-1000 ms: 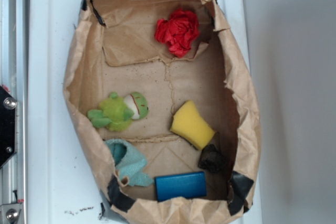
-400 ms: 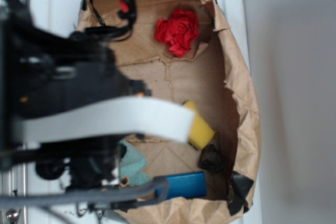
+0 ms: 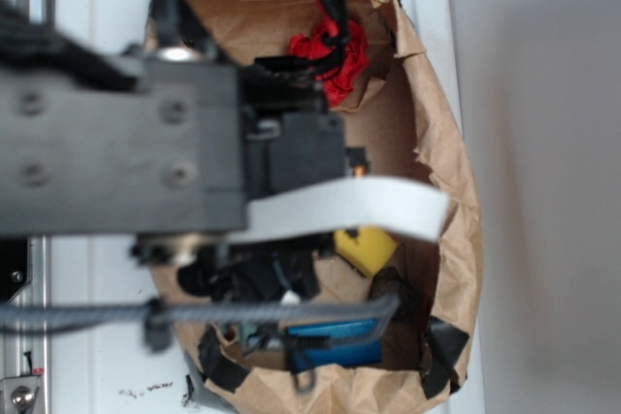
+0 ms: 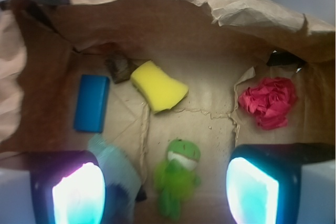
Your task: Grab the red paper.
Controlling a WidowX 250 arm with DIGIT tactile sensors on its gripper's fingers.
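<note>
Brown kraft paper, creased and torn at the rim, forms an open bag (image 3: 441, 181) lying on a white bench (image 3: 92, 26), its flattened floor carrying every item.

Red paper (image 4: 269, 102): a crumpled, rose-like wad of many folds, resting at the bag's far end near the corner where black tape (image 4: 283, 57) shows. The wrist view gives it whole; the exterior view shows only part (image 3: 344, 60), the rest covered by the blurred arm and its cable.

Yellow sponge (image 4: 157, 86): soft, wedge-shaped block near the floor's centre, touching a small dark lump (image 4: 118, 67). Mostly hidden from the exterior camera.

Blue block (image 4: 91, 103): smooth, rectangular, flat along the opposite end wall.

Green plush frog (image 4: 179, 178): fuzzy, with a white mouth; seen only in the wrist view.

Teal cloth (image 4: 118, 169): limp, beside the frog; only a little shows in the exterior view.

Gripper (image 4: 165, 192): jaws set apart, two glowing pads (image 4: 252, 192) at the lower frame edge, with the frog and cloth between them. They hold nothing, and the red paper lies well apart beyond the right pad.
</note>
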